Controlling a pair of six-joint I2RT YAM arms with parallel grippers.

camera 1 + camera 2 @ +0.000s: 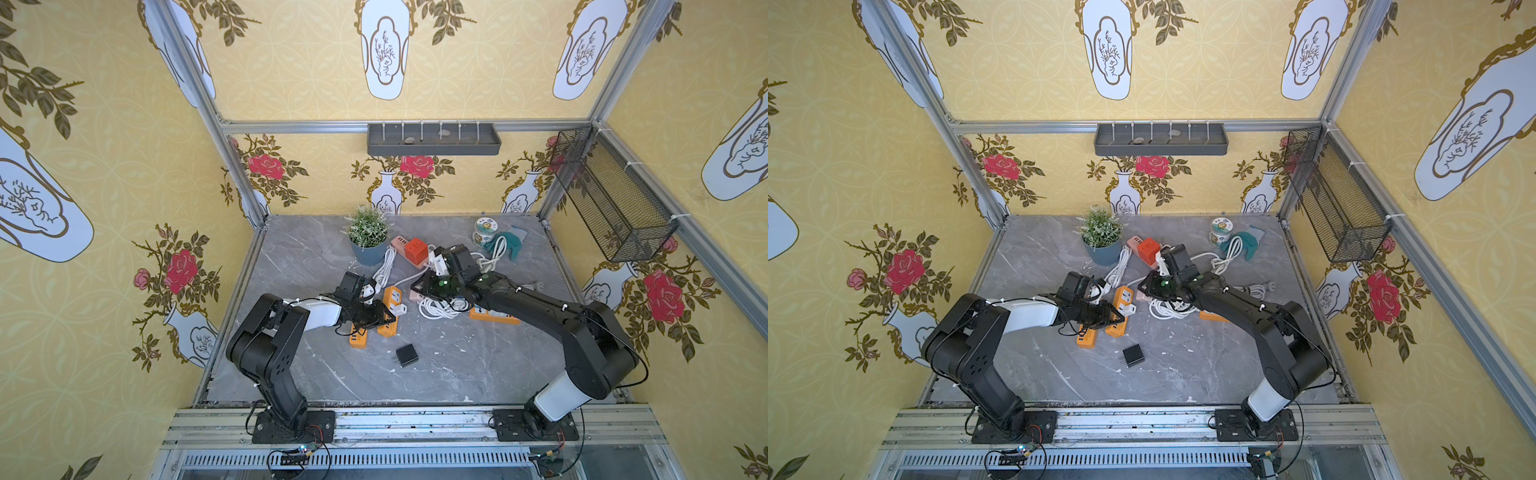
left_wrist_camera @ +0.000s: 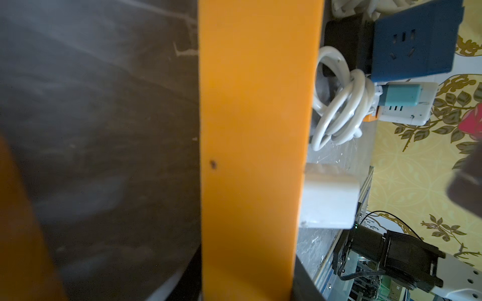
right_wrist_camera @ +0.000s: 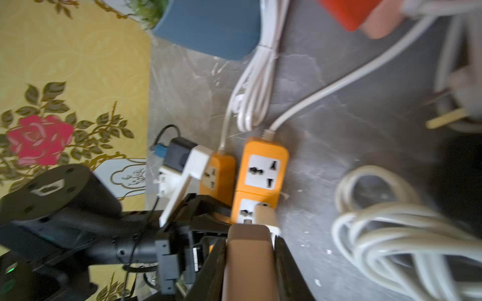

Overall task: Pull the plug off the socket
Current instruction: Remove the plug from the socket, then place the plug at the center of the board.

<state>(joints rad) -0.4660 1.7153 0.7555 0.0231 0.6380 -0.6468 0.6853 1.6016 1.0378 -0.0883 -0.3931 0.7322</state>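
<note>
Presently my right jaws clamp a pink plug [image 3: 247, 260], left jaws the orange strip [image 2: 253, 130] at frame centre; its tight white plug [image 2: 328, 200] could drag it free.

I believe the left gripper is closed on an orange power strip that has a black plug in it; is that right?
Not quite: the plug in that orange power strip is white, not black, as the left wrist view shows. The left gripper is indeed closed on the strip.
</note>
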